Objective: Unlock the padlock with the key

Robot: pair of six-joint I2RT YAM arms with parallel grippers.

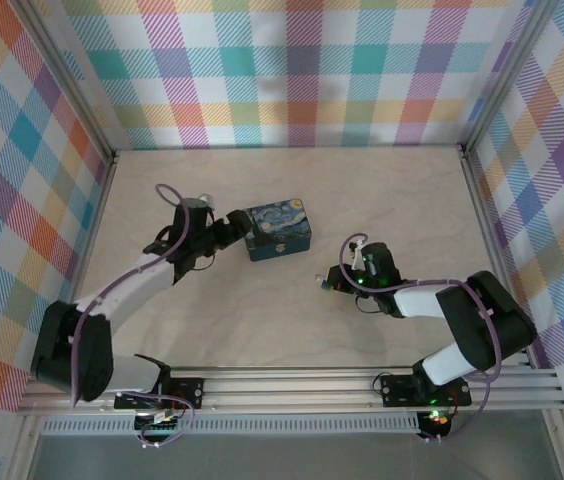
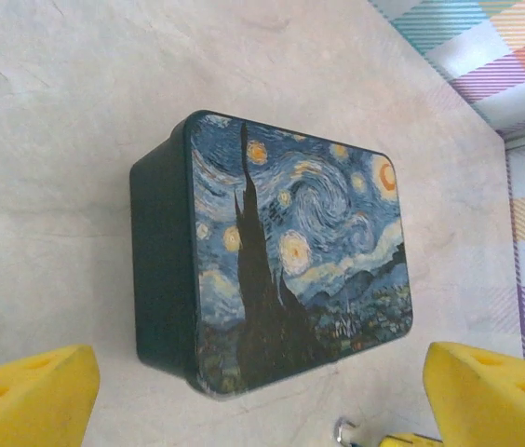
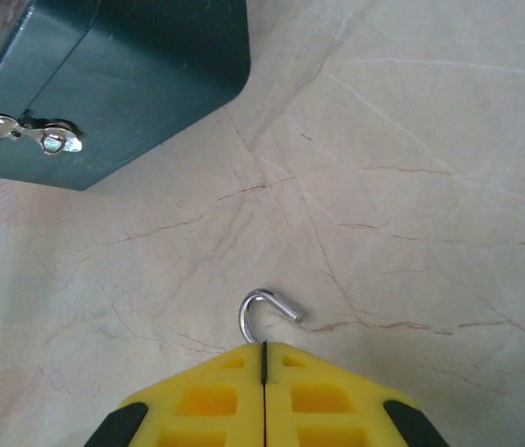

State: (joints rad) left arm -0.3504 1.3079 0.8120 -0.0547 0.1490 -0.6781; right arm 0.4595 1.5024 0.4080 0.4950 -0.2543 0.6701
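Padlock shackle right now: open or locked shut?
Open. The padlock pokes out of the shut right gripper as a bare hook with one shackle end free; its body is hidden.

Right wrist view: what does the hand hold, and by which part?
The right hand is shut on the padlock, apparently by its body, which is hidden in the grip; the hooked silvery shackle sticks out in front.

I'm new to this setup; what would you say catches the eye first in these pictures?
The Starry Night tin stands out, mid-table against bright plaid walls, with the open left gripper right beside it. Next, in the right wrist view, a silvery padlock shackle hooks out from between the shut yellow fingers of the right gripper.
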